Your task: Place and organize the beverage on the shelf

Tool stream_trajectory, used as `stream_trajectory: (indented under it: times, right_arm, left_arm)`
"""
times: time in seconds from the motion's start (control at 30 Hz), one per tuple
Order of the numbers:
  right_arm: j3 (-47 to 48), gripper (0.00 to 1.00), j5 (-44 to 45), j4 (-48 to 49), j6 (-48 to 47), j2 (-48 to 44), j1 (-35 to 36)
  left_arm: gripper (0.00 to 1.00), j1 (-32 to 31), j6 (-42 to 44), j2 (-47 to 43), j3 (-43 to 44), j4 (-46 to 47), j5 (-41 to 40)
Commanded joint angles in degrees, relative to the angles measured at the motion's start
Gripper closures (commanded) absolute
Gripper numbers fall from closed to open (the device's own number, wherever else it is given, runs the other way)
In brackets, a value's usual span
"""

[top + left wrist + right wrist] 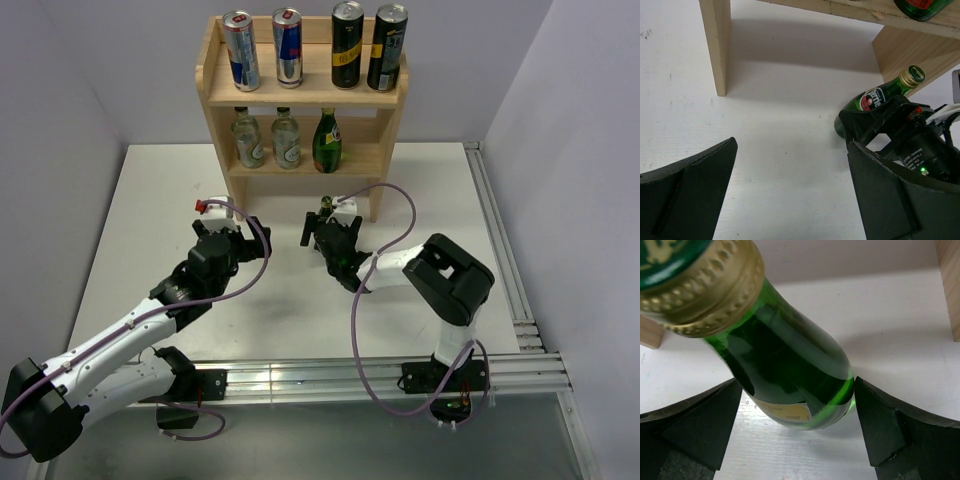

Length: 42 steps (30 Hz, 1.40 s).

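The light-wood two-tier shelf stands at the back. Its upper board holds two silver-blue cans and two black-gold cans. The lower board holds two clear bottles and one green bottle. My right gripper is open around another green bottle with a gold cap. This bottle stands on the table in front of the shelf's right leg, and it shows in the left wrist view too. My left gripper is open and empty over bare table, left of the bottle.
The shelf's left leg stands ahead of my left gripper. The right leg is just beyond the bottle at my right gripper. A metal rail runs along the table's right edge. Purple walls close in the back and sides.
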Motion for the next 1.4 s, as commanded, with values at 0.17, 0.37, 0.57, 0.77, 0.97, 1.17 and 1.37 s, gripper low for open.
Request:
stream_trajectory:
  times: [0.17, 0.37, 0.57, 0.77, 0.97, 1.17, 1.37]
  right_arm:
    - [2.06, 0.00, 0.93, 3.78, 0.84, 3.02, -0.31]
    - [2.59, 0.01, 0.93, 4.92, 0.22, 4.42, -0.49]
    - [3.11, 0.04, 1.45, 4.48, 1.10, 5.30, -0.75]
    - [4.87, 0.26, 2.86, 1.41, 2.42, 5.83, -0.75]
    - [5.40, 0.65, 2.42, 0.88, 1.81, 6.18, -0.67]
    - [4.79, 1.00, 1.63, -0.09, 1.28, 3.73, -0.40]
    - [2.68, 1.00, 5.32, -3.16, -1.18, -4.35, 2.32]
  left_arm:
    - [0.01, 0.01, 0.77, -0.68, -0.28, 2.99, -0.49]
    - [0.01, -0.07, 0.77, -0.85, -0.37, 2.81, -0.58]
    - [0.01, -0.07, 0.77, -0.85, -0.46, 2.81, -0.40]
    - [0.01, 0.01, 0.77, -0.85, -0.46, 2.90, -0.40]
    - [0.01, 0.01, 0.95, -1.38, -0.46, 2.55, -0.67]
    - [0.01, 0.10, 0.95, -1.21, -0.28, 2.28, -0.58]
    - [0.01, 0.10, 0.69, -0.77, 0.16, 2.63, -0.14]
